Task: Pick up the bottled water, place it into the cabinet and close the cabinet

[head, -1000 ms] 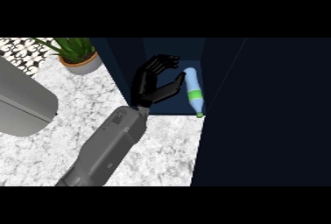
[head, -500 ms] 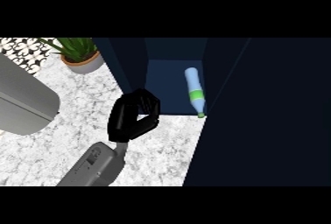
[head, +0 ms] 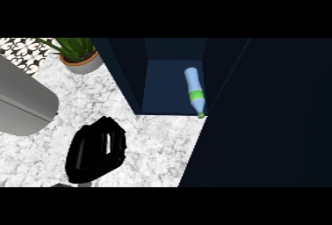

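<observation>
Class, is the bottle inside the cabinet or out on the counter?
Inside. The bottle lies on the cabinet floor, its green cap at the front edge.

No writing, number or brand can be read anywhere in the head view. The bottled water (head: 194,90) wears a green band near its neck — a plain stripe of colour, with no letters on it that can be made out.
</observation>
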{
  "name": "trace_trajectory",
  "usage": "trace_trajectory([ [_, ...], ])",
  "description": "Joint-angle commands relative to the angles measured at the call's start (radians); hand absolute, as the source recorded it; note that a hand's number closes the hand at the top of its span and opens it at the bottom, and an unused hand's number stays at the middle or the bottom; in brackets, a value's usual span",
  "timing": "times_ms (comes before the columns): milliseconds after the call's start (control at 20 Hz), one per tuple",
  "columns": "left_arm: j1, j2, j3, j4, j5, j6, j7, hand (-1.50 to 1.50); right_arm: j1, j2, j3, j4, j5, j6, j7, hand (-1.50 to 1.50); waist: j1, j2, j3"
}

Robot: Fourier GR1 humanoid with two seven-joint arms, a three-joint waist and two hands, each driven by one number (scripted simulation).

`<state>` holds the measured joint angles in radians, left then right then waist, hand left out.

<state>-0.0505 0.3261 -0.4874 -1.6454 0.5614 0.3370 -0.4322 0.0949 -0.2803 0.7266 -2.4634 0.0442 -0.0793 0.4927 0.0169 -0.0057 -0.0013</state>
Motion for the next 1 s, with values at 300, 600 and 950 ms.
trace_trajectory([
  [300, 0.177, 0.064, 0.076, -0.142, 0.017, -0.029, -0.026, 1.50, -0.211, 0.262, 0.279, 0.075, 0.149, -0.041, 0.196, 1.50, -0.010, 0.001, 0.000],
  [600, 0.271, 0.129, 0.153, -0.129, 0.081, -0.166, -0.091, 1.50, -0.471, 0.273, 0.196, 0.253, 0.187, -0.109, 0.150, 1.50, 0.011, 0.006, -0.002],
  [950, 0.355, 0.187, 0.202, -0.181, 0.101, -0.227, -0.112, 1.50, -0.625, 0.271, 0.094, 0.377, 0.180, -0.265, 0.183, 1.50, 0.033, 0.007, -0.003],
])
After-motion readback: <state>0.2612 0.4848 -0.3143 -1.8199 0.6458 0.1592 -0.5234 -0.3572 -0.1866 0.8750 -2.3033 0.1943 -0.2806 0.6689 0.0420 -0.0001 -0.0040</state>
